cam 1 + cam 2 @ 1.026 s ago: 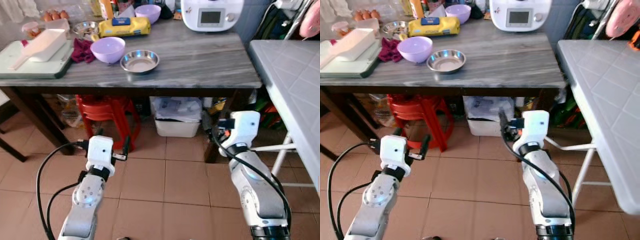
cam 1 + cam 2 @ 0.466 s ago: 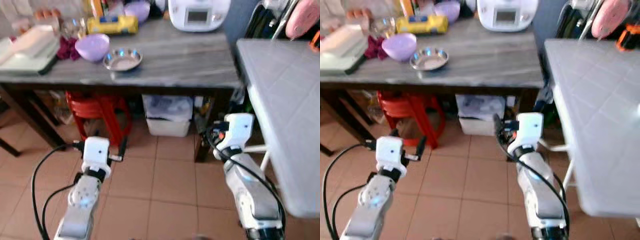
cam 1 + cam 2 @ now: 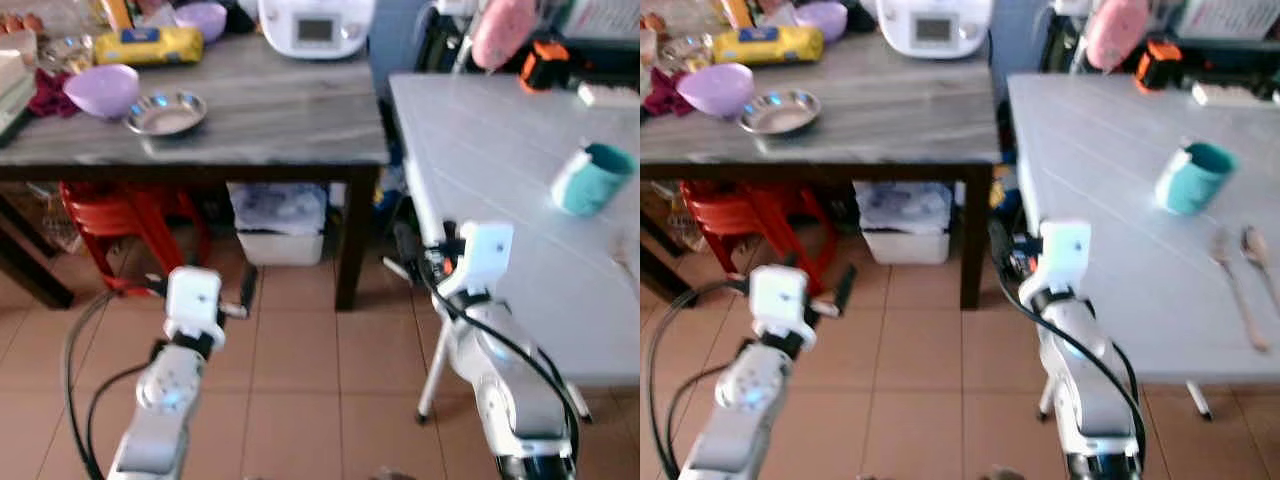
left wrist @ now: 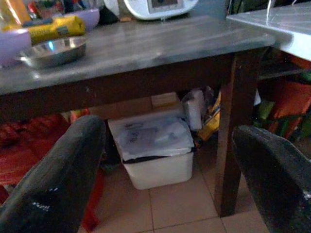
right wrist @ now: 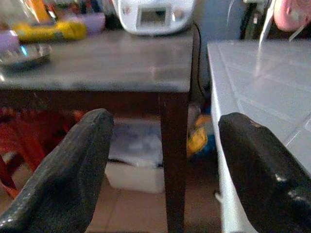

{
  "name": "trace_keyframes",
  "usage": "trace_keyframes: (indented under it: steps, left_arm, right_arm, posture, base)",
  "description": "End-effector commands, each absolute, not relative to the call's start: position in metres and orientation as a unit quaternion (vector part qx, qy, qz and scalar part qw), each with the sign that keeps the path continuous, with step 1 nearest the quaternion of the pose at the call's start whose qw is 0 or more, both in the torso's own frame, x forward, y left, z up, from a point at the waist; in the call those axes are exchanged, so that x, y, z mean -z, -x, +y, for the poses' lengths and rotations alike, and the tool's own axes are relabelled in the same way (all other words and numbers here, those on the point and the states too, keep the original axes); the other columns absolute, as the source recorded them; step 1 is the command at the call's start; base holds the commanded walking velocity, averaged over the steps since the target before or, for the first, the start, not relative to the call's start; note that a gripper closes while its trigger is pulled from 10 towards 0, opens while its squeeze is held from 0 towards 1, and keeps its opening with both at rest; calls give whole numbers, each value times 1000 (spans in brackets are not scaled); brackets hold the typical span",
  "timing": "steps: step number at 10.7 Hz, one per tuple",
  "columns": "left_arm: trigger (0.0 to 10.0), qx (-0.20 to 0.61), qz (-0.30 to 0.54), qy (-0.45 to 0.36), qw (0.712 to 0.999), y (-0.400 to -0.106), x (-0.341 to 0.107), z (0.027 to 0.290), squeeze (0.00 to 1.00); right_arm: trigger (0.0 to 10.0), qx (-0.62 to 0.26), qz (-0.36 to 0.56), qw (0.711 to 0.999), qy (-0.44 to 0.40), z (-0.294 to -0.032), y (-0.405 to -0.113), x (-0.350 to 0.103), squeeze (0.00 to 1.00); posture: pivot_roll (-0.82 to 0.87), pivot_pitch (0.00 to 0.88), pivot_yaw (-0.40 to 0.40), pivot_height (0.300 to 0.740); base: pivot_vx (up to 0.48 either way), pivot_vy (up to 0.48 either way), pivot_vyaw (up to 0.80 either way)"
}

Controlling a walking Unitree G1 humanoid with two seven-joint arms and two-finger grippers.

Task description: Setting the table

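1. I judged the step in hand to be approaching the tableware. To do it well I needed to square up to a tabletop and stop close before raising an arm, since both grippers were only at about tabletop height.
2. My left gripper (image 4: 165, 160) had its jaws spread wide and empty, pointing towards the grey stone tabletop (image 3: 270, 120).
3. On that tabletop I counted two purple bowls (image 3: 100, 88), one steel dish (image 3: 165, 112) just beside the nearer bowl, one yellow packet (image 3: 150, 44) and one white appliance (image 3: 315, 22).
4. My right gripper (image 5: 165, 160) was likewise spread and held nothing, near the edge of the white tabletop (image 3: 1090, 170).
5. On that tabletop I counted one teal cup (image 3: 1192, 176) and, further right, what looked like two utensils (image 3: 1240, 285), perhaps spoons; the blur left me unsure.
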State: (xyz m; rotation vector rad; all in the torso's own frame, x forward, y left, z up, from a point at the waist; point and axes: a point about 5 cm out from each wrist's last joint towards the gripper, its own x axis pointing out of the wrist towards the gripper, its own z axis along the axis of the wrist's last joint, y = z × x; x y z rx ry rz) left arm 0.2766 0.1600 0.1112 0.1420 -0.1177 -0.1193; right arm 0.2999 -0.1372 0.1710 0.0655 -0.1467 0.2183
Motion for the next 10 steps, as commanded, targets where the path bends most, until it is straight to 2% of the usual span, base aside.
trace_keyframes:
  steps: [1,10]
  left_arm:
    - [10000,68,-51,-67,994,-274,-108,157,0]
    - [10000,75,-33,-72,994,-270,-101,157,0]
  right_arm:
    - [10000,-102,-70,992,-30,-143,-298,-170,0]
    - [10000,-99,-55,993,-36,-141,-294,-162,0]
  posture:
    - [-52,157,39,740]
    - [-49,164,56,740]
  base:
    - [0,-259,0]
    - [0,-256,0]
